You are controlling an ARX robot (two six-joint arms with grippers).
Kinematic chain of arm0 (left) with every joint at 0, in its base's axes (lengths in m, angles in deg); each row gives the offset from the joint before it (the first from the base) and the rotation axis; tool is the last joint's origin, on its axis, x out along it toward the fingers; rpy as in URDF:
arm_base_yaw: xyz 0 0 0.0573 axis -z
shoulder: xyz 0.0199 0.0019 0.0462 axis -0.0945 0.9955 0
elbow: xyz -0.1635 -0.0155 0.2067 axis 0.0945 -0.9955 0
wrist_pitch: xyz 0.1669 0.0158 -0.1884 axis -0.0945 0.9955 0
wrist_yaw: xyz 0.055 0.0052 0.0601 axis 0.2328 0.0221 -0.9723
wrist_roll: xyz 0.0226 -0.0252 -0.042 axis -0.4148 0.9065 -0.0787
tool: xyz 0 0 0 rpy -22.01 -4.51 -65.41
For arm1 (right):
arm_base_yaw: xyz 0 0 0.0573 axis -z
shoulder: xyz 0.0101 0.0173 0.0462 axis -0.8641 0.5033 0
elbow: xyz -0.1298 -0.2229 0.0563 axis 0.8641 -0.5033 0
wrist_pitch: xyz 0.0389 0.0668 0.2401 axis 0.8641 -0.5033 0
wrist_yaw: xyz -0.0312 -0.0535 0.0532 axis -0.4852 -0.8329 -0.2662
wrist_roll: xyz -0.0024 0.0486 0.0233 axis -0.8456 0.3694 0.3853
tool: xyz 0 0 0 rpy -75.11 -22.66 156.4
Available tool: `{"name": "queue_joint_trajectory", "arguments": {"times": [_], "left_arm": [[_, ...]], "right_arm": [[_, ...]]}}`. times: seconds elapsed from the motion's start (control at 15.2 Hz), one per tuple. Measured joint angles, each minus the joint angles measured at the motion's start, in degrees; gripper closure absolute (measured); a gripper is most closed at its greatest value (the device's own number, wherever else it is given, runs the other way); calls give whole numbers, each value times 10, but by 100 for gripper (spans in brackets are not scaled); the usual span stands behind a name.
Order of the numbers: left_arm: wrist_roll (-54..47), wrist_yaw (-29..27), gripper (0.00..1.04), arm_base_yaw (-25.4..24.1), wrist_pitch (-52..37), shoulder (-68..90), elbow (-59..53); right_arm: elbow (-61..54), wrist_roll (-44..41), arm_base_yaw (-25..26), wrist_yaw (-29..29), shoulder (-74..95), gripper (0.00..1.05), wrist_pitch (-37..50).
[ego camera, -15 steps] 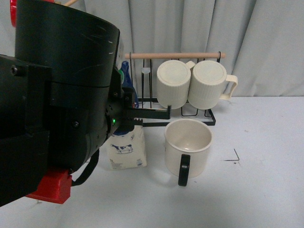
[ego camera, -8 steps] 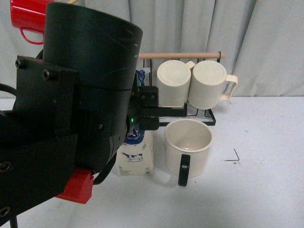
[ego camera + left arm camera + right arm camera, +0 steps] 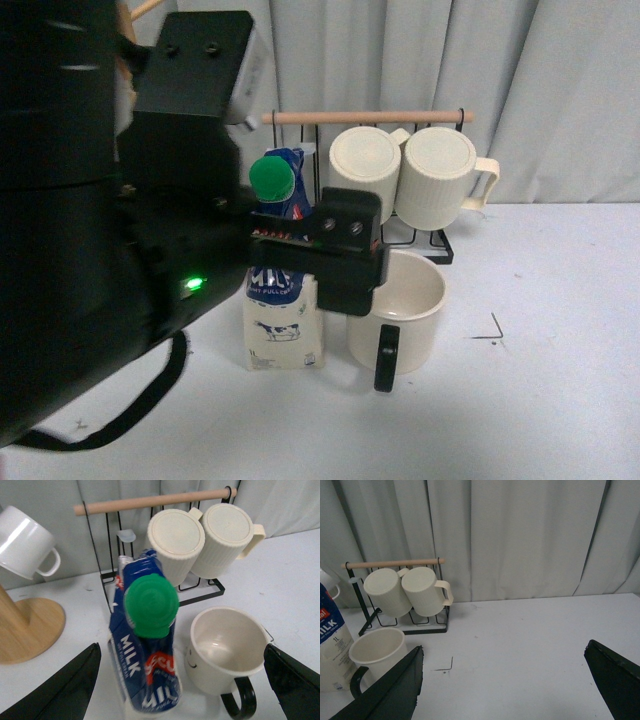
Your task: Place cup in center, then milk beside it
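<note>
The milk carton [image 3: 283,300] stands upright on the counter [image 3: 540,400], long axis vertical, green cap [image 3: 151,605] up, just left of the smiley cup [image 3: 397,310], whose black handle points toward the near edge. The left hand [image 3: 182,690] is open, its fingers wide on either side of the carton and cup, in front of them. The right hand [image 3: 512,690] is open and empty, well to the right, so the left arm is nearer.
</note>
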Motion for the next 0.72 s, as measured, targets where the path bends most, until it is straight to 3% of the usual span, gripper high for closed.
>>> {"name": "queue_joint_trajectory", "arguments": {"times": [0.13,0.26,0.33,0.59,0.72], "left_arm": [[-22,7,7,-11,-14,-30,-28],[-41,-124,29,-22,-196,-25,-102],[-42,-122,49,-75,-213,-103,-164],[-42,-37,98,-151,-151,-243,-251],[-43,-6,103,-186,-105,-319,-277]], "right_arm": [[0,0,0,0,0,6,0],[0,0,0,0,0,6,0],[0,0,0,0,0,6,0],[0,0,0,0,0,6,0],[0,0,0,0,0,6,0]]}}
